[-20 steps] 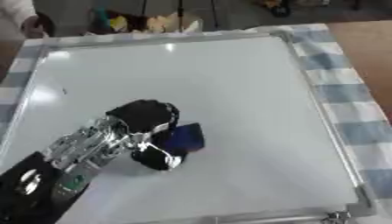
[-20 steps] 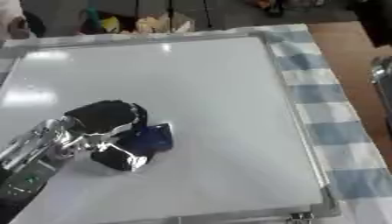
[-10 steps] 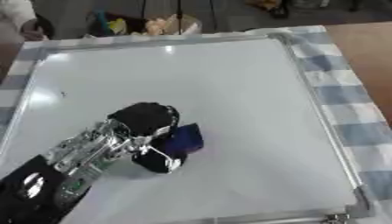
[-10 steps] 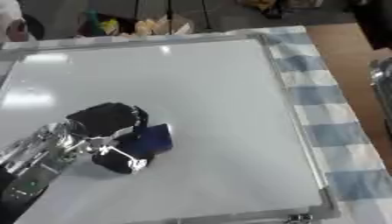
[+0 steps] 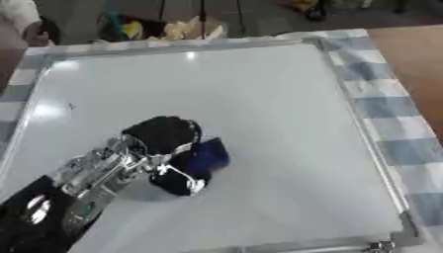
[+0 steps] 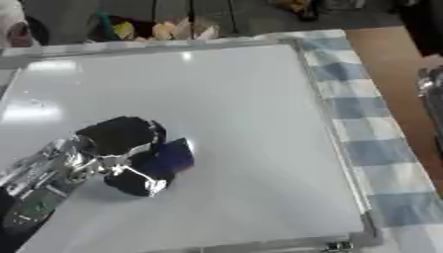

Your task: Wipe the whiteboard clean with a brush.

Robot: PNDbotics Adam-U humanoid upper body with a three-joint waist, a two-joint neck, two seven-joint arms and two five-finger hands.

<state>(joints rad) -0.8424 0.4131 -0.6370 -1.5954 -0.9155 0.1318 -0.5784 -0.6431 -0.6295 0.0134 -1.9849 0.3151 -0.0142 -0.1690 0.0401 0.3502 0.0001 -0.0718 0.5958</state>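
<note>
A large whiteboard (image 5: 259,99) with a silver frame lies flat on the table and fills most of both views. Its surface looks white, with one small dark mark (image 5: 71,105) near the left edge. My left hand (image 5: 164,143) comes in from the lower left and rests on the lower left part of the board. Its fingers and thumb are curled round a dark blue brush (image 5: 206,155), which is pressed on the board. A silver part at the right edge of the right eye view (image 6: 430,99) may belong to my right arm; no right hand shows.
A blue and white checked cloth (image 5: 407,143) covers the table around the board. Yellow and dark objects (image 5: 164,29) lie beyond the far edge. Brown table top (image 5: 415,54) shows at the upper right. A person (image 5: 17,20) shows at the upper left corner.
The left hand with the brush has stayed at nearly the same spot on the board. The whole picture has shifted slightly, so the camera has moved a little.
</note>
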